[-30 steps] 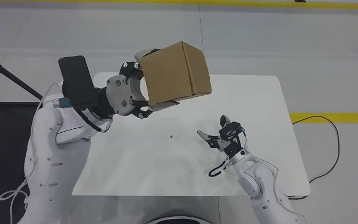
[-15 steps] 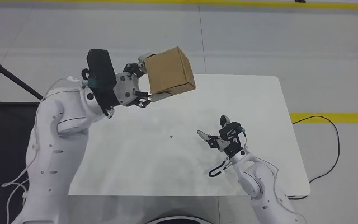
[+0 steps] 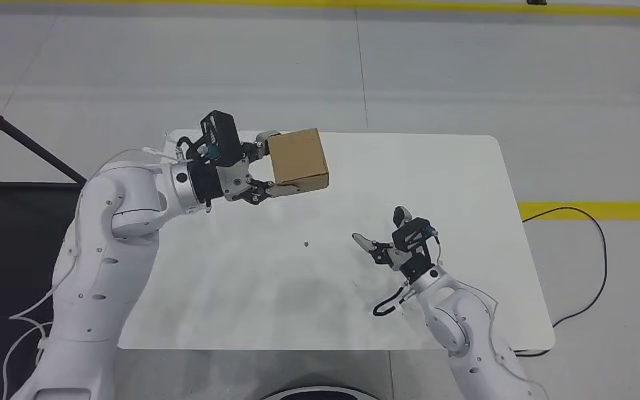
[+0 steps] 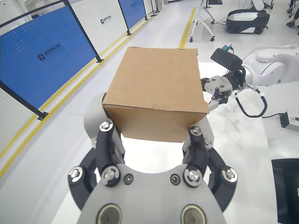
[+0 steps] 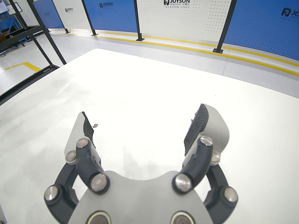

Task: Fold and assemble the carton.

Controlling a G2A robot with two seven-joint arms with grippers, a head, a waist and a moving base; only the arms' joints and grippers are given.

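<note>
The right gripper hung low near the middle of the table, its jaws spread wide with nothing between them. Its fingers were pale grey shells lined with black ribbed pads, on black links with bright bolts. The table was a smooth white rounded slab. A small dark speck lay on it at about 9 o'clock from that gripper.

Farther off, at about 10 o'clock from it and over the table's far edge, the left gripper clamped the carton by two opposite sides. The carton was a closed box of plain, matte brown cardboard with crisp edges. A small notch showed at one far corner. The carton was held clear of the table. In the left wrist view its corner covered part of the right gripper.

Beyond the table lay a pale grey floor with a yellow line. Behind that stood blue and white perforated panels on black posts.
</note>
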